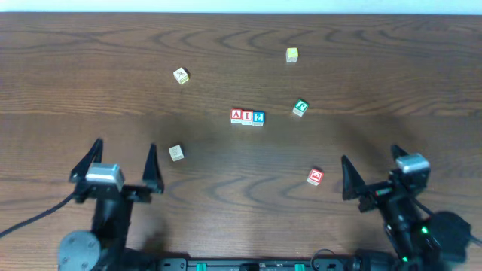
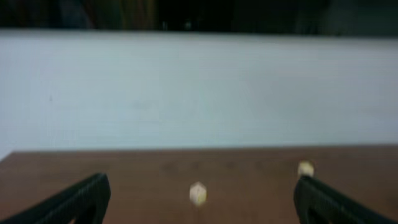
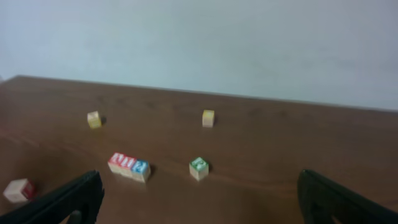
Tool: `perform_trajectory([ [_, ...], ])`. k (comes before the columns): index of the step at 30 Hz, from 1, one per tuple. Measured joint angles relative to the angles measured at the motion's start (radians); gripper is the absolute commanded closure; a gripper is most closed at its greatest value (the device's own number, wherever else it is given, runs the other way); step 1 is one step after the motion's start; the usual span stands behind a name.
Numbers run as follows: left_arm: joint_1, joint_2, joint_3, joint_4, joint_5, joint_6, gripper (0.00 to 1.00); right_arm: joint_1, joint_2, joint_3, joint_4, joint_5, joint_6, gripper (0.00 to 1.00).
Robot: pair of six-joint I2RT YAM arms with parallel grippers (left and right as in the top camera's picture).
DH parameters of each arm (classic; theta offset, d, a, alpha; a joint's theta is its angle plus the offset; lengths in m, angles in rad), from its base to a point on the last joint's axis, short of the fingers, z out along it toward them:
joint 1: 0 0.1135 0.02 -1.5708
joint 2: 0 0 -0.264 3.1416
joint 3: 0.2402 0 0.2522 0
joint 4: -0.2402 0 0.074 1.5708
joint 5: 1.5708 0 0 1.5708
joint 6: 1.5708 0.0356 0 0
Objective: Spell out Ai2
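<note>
Three blocks stand touching in a row at the table's middle: a red A block, a red I block and a blue 2 block. The row also shows in the right wrist view. My left gripper is open and empty at the near left, far from the row. My right gripper is open and empty at the near right. Both show open in their wrist views, the left gripper and the right gripper.
Loose blocks lie around: a green one, a yellow one, a pale one, a pale one beside my left fingers, a red one. Two blurred pale blocks show ahead of the left gripper.
</note>
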Motion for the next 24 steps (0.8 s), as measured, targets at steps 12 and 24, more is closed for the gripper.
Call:
perform_trajectory([
  [12, 0.000, 0.041, -0.426, 0.368, 0.000, -0.086, 0.05, 0.000, 0.000, -0.266, 0.180, 0.058, -0.032, 0.01],
  [24, 0.013, 0.188, -0.475, 0.355, 0.000, -0.122, 0.05, 0.000, 0.000, -0.472, 0.320, 0.181, 0.018, 0.01],
])
